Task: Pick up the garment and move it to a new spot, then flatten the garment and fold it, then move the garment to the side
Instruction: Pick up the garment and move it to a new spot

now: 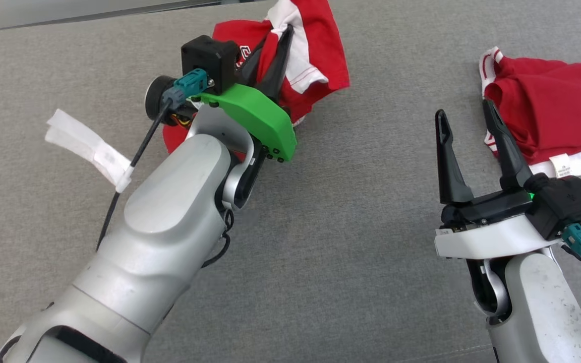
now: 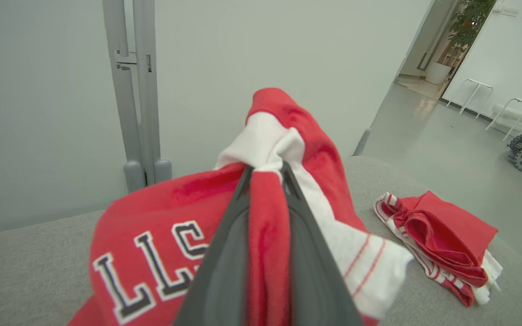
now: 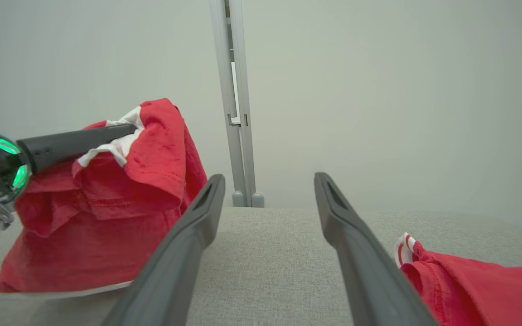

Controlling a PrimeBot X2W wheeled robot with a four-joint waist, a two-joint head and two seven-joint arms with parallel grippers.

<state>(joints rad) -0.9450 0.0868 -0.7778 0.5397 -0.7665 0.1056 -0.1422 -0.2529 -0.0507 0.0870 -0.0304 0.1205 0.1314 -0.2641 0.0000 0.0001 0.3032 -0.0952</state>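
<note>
The garment (image 1: 328,55) is red with white striped trim and black-and-white letters (image 2: 152,213). It hangs bunched from my left gripper (image 1: 280,38), which is shut on a fold of its red and white cloth (image 2: 268,170) at the far middle of the grey padded surface (image 1: 361,227). Its lower part still rests on the surface (image 3: 107,217). My right gripper (image 1: 464,111) stands open and empty at the right (image 3: 270,179), fingers pointing away from me.
A second red and white garment (image 1: 553,111) lies folded at the far right, just beside my right gripper's outer finger (image 2: 442,240). A white tag (image 1: 86,146) hangs on the left arm's cable. A grey post (image 2: 136,90) and a wall stand behind the surface.
</note>
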